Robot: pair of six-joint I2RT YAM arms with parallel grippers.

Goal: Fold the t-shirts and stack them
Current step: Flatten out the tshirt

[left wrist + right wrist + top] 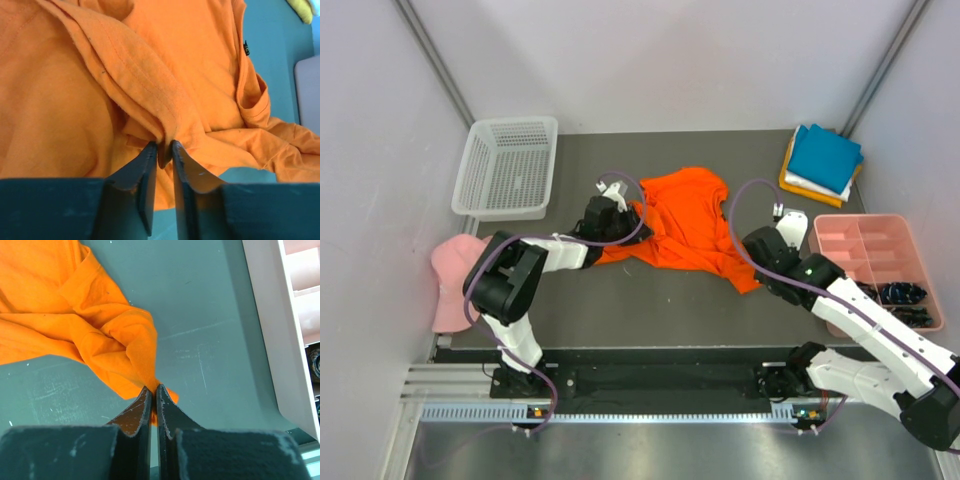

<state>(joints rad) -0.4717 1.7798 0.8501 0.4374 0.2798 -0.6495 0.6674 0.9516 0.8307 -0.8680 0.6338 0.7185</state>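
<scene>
Closest to the lens: left claw [162, 150] pressed together on a raised fold of the orange t-shirt [210, 75], cloth caught between the dark fingers. Right claw [152, 390] also closed, pinching the near right corner of the same t-shirt, a tip of orange poking out below the fingertips. T-shirt itself lying crumpled on the dark desk [620, 300], left claw at its left edge. Beyond the t-shirt's far right corner, a folded stack [823, 160]: teal on top, white and yellow beneath. Right of the t-shirt, just past the right claw, a pink compartment tray [840, 240]. Well left of the t-shirt, a white mesh basket [508, 165] on the far side and a pale pink cap [450, 275] on the near side.
</scene>
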